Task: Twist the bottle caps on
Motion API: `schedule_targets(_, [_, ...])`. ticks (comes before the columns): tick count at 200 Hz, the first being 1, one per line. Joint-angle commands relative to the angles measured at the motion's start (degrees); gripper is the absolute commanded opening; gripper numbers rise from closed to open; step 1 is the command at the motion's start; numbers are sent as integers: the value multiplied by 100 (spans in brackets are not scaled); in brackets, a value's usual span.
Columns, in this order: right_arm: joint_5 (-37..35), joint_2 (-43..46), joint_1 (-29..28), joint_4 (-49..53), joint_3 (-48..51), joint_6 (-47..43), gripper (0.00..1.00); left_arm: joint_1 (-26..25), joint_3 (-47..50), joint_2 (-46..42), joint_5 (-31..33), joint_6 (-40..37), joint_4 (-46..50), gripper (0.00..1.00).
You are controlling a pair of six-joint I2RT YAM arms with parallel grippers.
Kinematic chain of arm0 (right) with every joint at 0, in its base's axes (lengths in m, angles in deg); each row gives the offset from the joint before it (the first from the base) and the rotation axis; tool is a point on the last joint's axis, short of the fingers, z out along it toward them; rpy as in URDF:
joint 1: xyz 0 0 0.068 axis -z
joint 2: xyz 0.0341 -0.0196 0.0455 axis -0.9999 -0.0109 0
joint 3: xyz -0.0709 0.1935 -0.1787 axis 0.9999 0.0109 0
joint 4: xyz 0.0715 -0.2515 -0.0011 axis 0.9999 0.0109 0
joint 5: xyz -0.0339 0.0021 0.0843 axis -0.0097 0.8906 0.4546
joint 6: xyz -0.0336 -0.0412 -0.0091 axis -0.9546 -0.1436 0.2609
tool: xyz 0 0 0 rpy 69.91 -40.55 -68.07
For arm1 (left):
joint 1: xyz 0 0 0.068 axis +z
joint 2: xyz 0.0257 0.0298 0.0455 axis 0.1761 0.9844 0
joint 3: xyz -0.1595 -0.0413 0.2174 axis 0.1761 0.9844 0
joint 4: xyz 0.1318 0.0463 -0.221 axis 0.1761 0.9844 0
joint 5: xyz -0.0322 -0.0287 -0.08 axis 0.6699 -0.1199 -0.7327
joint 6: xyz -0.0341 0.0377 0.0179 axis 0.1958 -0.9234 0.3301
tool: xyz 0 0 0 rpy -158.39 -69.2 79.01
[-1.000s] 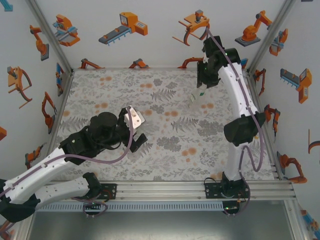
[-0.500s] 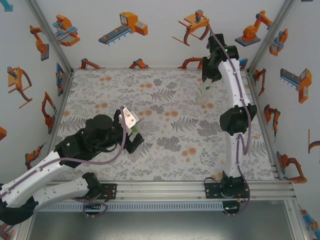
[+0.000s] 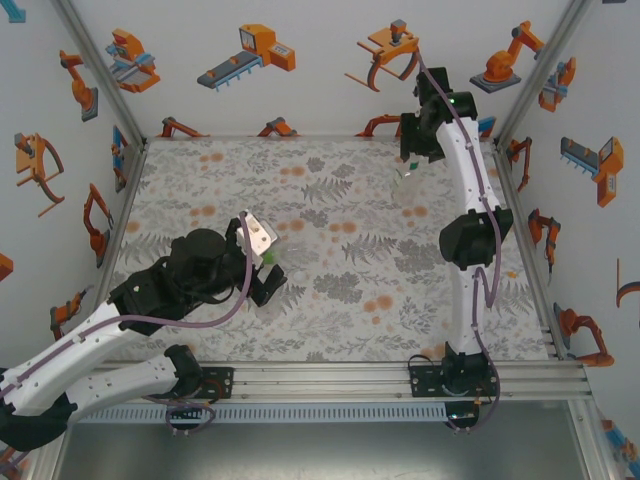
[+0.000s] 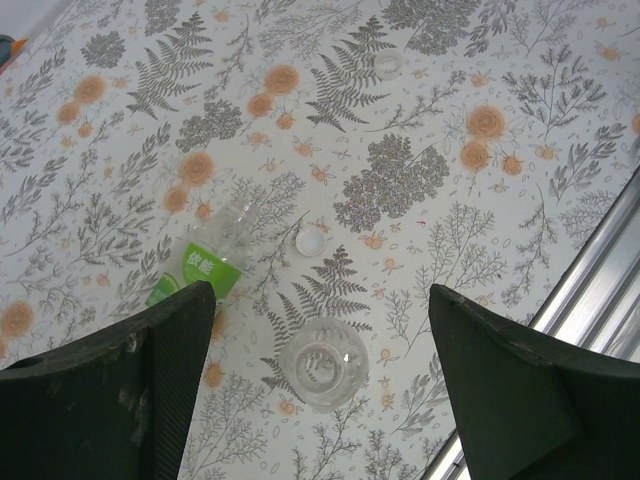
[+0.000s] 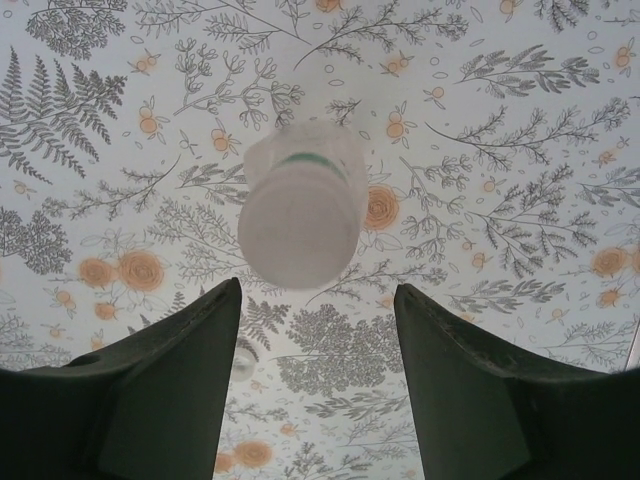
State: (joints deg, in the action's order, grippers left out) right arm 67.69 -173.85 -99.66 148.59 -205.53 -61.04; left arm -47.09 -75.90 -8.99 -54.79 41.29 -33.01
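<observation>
Releasing: right gripper [image 5: 318, 292] has just spread its jaws, leaving the clear plastic bottle [image 5: 300, 205] standing free on the floral tabletop [image 5: 520, 120] just ahead, apparently capped. Left gripper [image 4: 320, 295] hangs open and empty over an uncapped clear bottle [image 4: 322, 362], small white round cap [image 4: 311, 240] just beyond.

Left arm [image 3: 90, 350]: white shell links are joined by bulky black joint housings.
Right arm [image 3: 480, 195]: slim white links are set between rounded black joints.
Cables [image 3: 247, 280]: purple leads are run along both arms.
Bases [image 3: 455, 378]: black mounting blocks are seen.
Left fingers [image 4: 110, 400]: dark, matte, scuffed with pale marks.
Right fingers [image 5: 150, 390]: dark, smooth, wedge-shaped.
</observation>
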Motion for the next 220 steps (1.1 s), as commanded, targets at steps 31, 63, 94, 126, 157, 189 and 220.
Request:
schedule_targets(31, [-131, 516, 35, -4, -113, -80, 59, 76, 33, -26, -6, 276, -111, 80])
schedule_targets(63, [-166, 940, 35, 124, 48, -83, 59, 223, -61, 47, 128, 697, -35, 80])
schedule_targets(94, [-55, 1636, 9, 37, 803, -29, 59, 429, -189, 165, 272, 1269, 163, 78])
schedule_targets(126, [162, 2613, -159, -414, 2136, 36, 59, 524, -410, 345, 634, 2129, 567, 75])
schedule_targets(157, [695, 3515, -376, -967, 3467, 46, 58, 607, -469, 411, 1039, 2989, 1099, 73])
schedule_targets(189, [1677, 4679, -738, -2206, 5273, 181, 57, 609, -244, 111, 1306, 3595, 1302, 73])
schedule_targets(220, [2447, 5768, -1386, -3822, 7107, 313, 57, 617, 76, -289, 1375, 3928, 1315, 73])
